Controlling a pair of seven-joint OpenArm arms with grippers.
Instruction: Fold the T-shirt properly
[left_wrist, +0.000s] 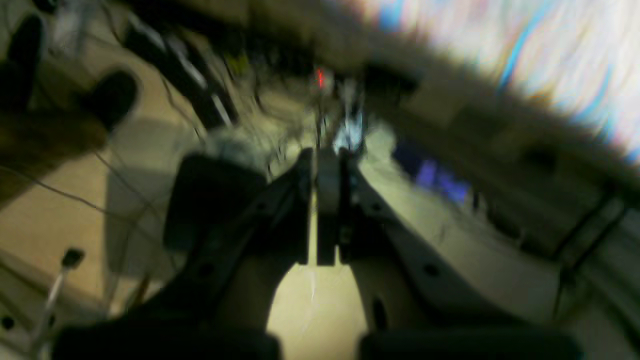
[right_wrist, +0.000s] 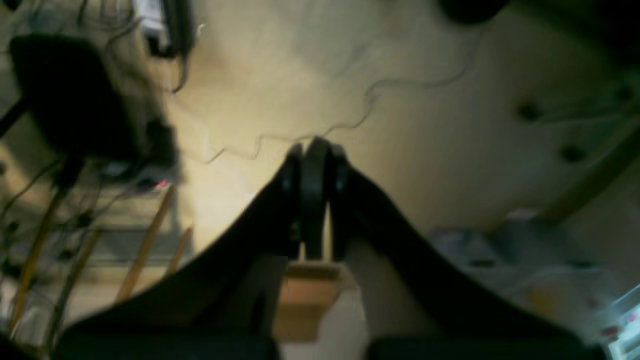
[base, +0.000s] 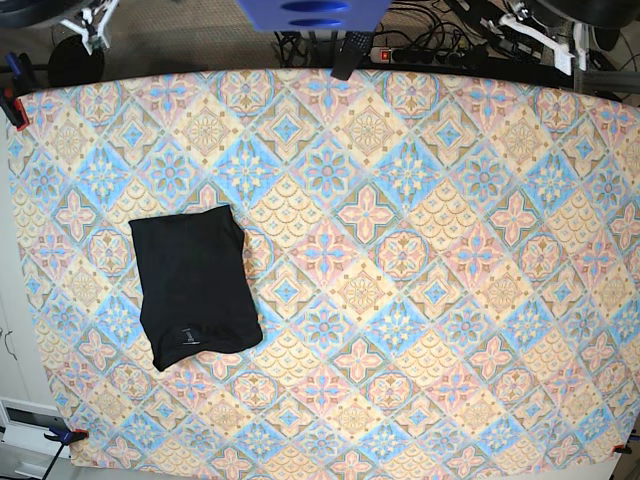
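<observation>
— What sort of room have we got here?

— We'd call it a robotics lab or workshop. A power strip (base: 425, 55) with a lit red switch lies behind the table, tangled in black cables (base: 440, 22).

— Anything else we can point to?

— Clamps (base: 12, 105) pin the patterned tablecloth (base: 400, 250) to the table edges, so we see a rigged test bench, not a dining table. Our wrist views, though blurred, show loose wires (right_wrist: 350, 120) trailing over a bare floor (right_wrist: 280, 65) and stands with thin legs (right_wrist: 150, 240).
</observation>
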